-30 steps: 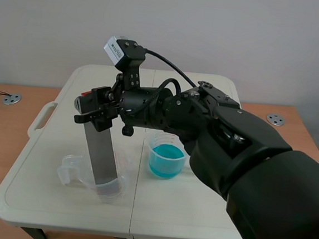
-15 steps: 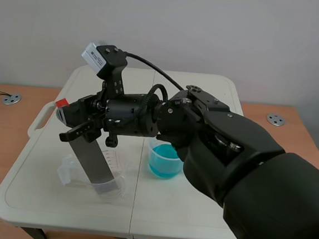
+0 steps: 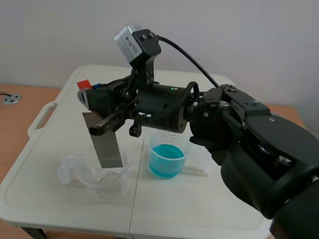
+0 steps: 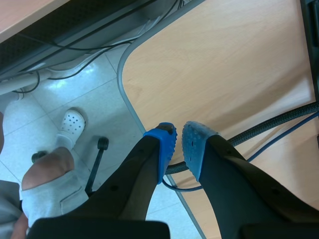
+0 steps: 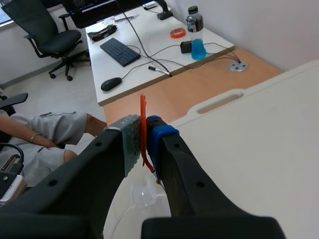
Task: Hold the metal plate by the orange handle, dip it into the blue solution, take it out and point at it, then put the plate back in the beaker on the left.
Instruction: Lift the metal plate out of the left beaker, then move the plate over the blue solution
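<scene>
The right arm comes in from the right and reaches across to the table's left half. My right gripper (image 3: 96, 104) is shut on the orange handle (image 3: 84, 84) of the metal plate (image 3: 107, 144). The plate hangs tilted, its lower edge at about the rim of the clear empty beaker (image 3: 95, 180). The beaker of blue solution (image 3: 167, 157) stands to the right of it. In the right wrist view the orange handle (image 5: 143, 130) is pressed between my right gripper's (image 5: 143, 128) pads, and the clear beaker (image 5: 142, 201) lies below. My left gripper (image 4: 178, 138) is shut on nothing, off the table over a wooden desk edge.
The white folding table (image 3: 196, 212) has a carry handle (image 3: 41, 119) at its left edge. The blue beaker's clear handle sticks out to its right. Past the left gripper a person's leg (image 4: 47, 181) and white shoe (image 4: 72, 121) show on the floor.
The right gripper has risen and shifted right with the plate. The plate's lower end has come up out of the clear beaker to about its rim.
</scene>
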